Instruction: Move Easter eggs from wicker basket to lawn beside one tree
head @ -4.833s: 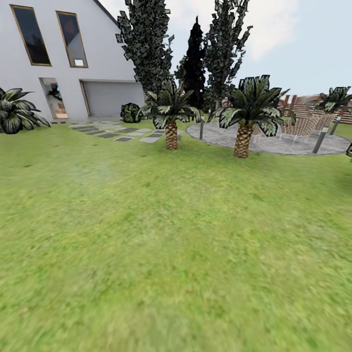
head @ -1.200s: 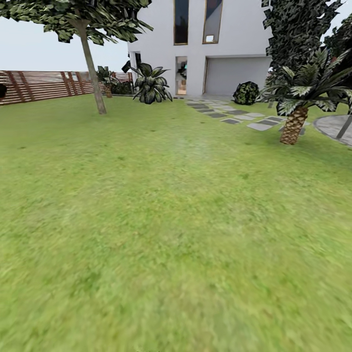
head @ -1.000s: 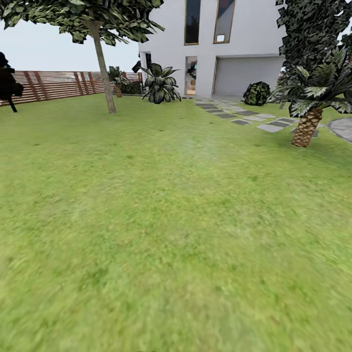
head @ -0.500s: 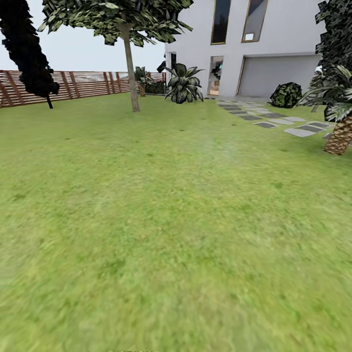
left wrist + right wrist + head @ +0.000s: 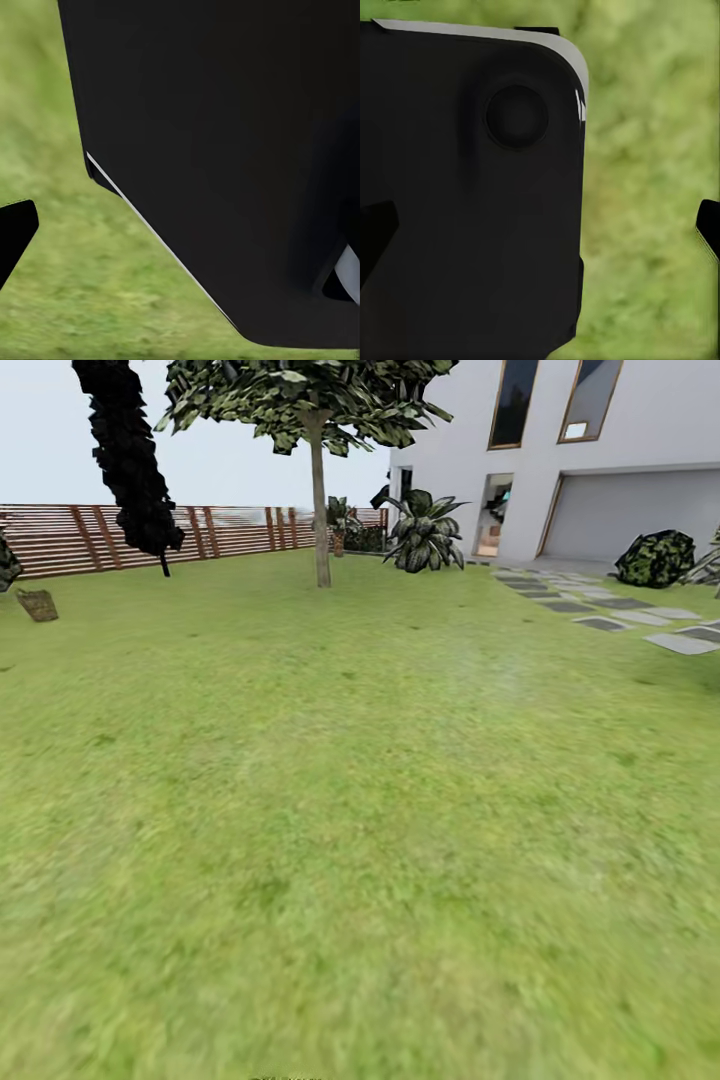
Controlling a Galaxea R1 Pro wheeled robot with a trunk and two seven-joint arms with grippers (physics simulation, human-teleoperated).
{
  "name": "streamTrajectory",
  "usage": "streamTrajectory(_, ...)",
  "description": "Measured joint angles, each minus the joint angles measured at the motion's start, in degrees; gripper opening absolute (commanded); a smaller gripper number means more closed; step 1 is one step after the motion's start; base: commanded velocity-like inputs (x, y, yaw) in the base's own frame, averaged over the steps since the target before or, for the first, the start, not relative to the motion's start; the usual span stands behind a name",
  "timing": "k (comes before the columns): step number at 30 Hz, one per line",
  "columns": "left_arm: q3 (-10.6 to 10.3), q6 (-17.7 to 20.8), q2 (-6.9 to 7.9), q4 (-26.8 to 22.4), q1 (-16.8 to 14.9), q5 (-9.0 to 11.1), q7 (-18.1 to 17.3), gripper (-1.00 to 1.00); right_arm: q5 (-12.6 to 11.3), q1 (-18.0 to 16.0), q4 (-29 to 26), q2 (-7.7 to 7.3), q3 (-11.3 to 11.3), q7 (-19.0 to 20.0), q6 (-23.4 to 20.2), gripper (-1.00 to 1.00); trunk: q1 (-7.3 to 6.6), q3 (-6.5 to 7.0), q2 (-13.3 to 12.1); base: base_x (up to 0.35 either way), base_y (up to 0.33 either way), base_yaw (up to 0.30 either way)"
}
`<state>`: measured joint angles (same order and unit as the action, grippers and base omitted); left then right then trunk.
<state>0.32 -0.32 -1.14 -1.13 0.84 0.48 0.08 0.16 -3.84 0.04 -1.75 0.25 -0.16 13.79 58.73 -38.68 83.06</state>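
A black robot body panel (image 5: 472, 202) above blurred lawn (image 5: 652, 187)

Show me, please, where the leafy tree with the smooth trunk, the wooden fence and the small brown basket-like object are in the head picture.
tree (image 5: 320, 530): head view, middle of its trunk.
wooden fence (image 5: 60, 538): head view, slats left of the dark tree.
basket-like object (image 5: 38, 605): head view, its side, far left on the grass; too small to confirm.

Lawn (image 5: 380, 810) in front; tree (image 5: 320, 510) behind it, fence (image 5: 230, 532) behind tree, house (image 5: 600, 460) right, basket (image 5: 38, 605) far left.
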Motion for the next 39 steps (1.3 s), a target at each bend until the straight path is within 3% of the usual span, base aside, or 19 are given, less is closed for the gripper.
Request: streamTrajectory(39,0.0,0.0,0.0,0.0,0.0,0.0,0.0,1.0,0.0,0.0,0.0,0.0,0.0,0.0,0.0,1.0,0.0,0.0,0.0,0.0,0.0,0.284)
